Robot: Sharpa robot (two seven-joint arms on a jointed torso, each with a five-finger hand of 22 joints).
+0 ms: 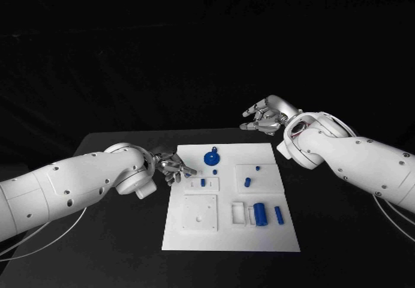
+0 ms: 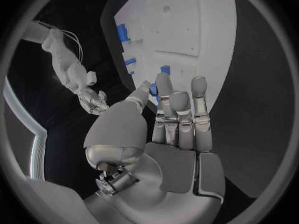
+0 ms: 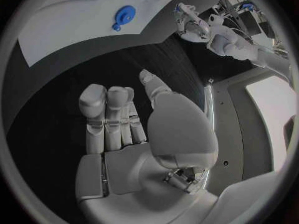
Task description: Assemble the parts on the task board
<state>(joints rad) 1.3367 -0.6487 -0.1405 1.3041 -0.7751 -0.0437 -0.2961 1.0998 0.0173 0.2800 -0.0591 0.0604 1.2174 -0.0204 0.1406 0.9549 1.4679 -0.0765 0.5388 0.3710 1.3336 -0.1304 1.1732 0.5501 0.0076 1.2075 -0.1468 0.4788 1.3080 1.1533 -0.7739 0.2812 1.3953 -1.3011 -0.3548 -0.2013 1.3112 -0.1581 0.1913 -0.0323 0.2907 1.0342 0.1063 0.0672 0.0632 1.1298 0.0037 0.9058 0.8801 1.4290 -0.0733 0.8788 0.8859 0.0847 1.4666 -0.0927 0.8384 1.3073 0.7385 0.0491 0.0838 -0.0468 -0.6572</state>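
Left hand (image 1: 173, 166), fingers nearly closed, hovers at the task board (image 1: 207, 237) edge, pinching a small blue part (image 1: 203, 180). The part looks light, rigid and smooth; keep it pinched. Right hand (image 1: 266, 116), bare, waits well apart.

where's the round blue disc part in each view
Head view: round blue disc near the task board's far edge.
Left wrist view: cannot pick it out.
Right wrist view: disc on the board, beyond the right hand.
Shared landmark: the white task board.

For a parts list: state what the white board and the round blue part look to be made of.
Task board: likely matte white plastic, flat, even, without glare. Round blue part: probably smooth plastic, uniform saturated colour, slight sheen. Neither can be confirmed by sight.
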